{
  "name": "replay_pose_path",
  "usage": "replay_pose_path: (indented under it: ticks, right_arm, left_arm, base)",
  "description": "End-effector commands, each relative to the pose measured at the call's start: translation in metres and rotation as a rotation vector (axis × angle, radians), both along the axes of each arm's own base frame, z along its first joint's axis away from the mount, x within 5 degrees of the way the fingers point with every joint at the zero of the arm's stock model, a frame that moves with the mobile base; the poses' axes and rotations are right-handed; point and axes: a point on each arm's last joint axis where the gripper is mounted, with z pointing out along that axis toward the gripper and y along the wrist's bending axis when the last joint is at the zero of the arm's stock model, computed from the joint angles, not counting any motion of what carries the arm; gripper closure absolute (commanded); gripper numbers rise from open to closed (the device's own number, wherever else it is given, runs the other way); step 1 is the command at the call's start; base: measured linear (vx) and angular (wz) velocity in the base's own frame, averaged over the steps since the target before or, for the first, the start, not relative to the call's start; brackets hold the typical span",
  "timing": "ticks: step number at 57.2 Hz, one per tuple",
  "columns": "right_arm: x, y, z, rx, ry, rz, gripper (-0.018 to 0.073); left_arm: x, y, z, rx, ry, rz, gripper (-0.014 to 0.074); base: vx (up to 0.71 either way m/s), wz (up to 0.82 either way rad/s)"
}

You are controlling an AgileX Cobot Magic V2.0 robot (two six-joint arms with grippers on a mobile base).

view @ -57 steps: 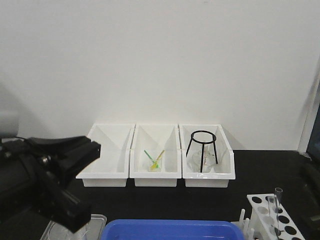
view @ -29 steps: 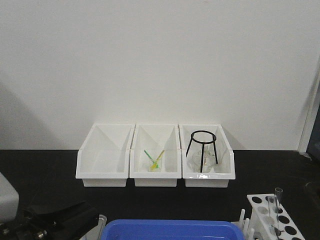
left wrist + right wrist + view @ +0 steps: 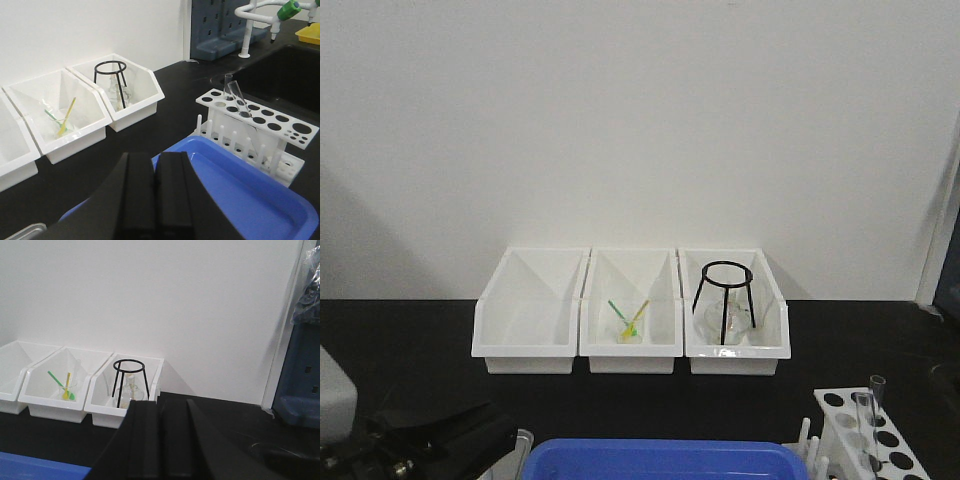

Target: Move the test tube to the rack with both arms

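Observation:
The white rack (image 3: 847,412) stands at the front right of the black bench, to the right of a blue tub. Two clear test tubes stand in it, one (image 3: 864,420) nearer and one (image 3: 877,384) behind. In the left wrist view one test tube (image 3: 237,97) leans in the rack (image 3: 272,131). My left gripper (image 3: 155,161) is shut with nothing in it, hanging above the blue tub's left corner, well left of the rack. It shows low at the front left (image 3: 485,432) in the front view. My right gripper (image 3: 159,409) is shut and empty, facing the white bins.
A blue tub (image 3: 240,192) lies between my left gripper and the rack. Three white bins (image 3: 630,345) line the back wall; the right one holds a black tripod (image 3: 725,295) over a flask, the middle one green and yellow sticks. A sink and tap (image 3: 250,30) lie beyond the rack.
My left arm dropped from a raised spot at the left to low at the front left edge a second ago, and has barely moved since. The rack and tubes stayed put.

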Motion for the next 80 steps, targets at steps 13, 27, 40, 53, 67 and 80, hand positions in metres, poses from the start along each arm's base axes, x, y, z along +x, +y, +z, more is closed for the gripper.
replay_pose_path:
  ticks: [13, 27, 40, 53, 67, 80]
  right_arm:
    - [-0.001, 0.001, 0.016, -0.003, -0.101, 0.007, 0.057]
    - [-0.001, 0.001, 0.016, -0.003, -0.101, 0.007, 0.057]
    - [-0.001, 0.001, 0.016, -0.003, -0.101, 0.007, 0.057]
    - [-0.001, 0.001, 0.016, -0.003, -0.102, 0.007, 0.057]
    - [-0.001, 0.001, 0.016, -0.003, -0.101, 0.007, 0.057]
    - [-0.001, 0.001, 0.016, -0.003, -0.101, 0.007, 0.057]
  left_arm:
    - [-0.002, -0.001, 0.016, -0.11, -0.023, -0.007, 0.0603]
    - [-0.001, -0.001, 0.02, -0.122, -0.073, -0.001, 0.0603]
    - [0.005, -0.003, 0.013, -0.064, -0.073, -0.003, 0.0603]
    - [-0.018, 0.056, -0.013, -0.112, -0.095, 0.224, 0.0603]
    - [-0.084, 0.104, -0.092, -0.143, -0.221, 0.434, 0.0603]
    - [-0.101, 0.112, -0.117, -0.123, -0.179, 0.517, 0.0603]
  base:
    - [0.0, 0.0]
    - [0.0, 0.0]
    - [0.0, 0.0]
    - [0.0, 0.0]
    - [0.0, 0.0]
    - [0.0, 0.0]
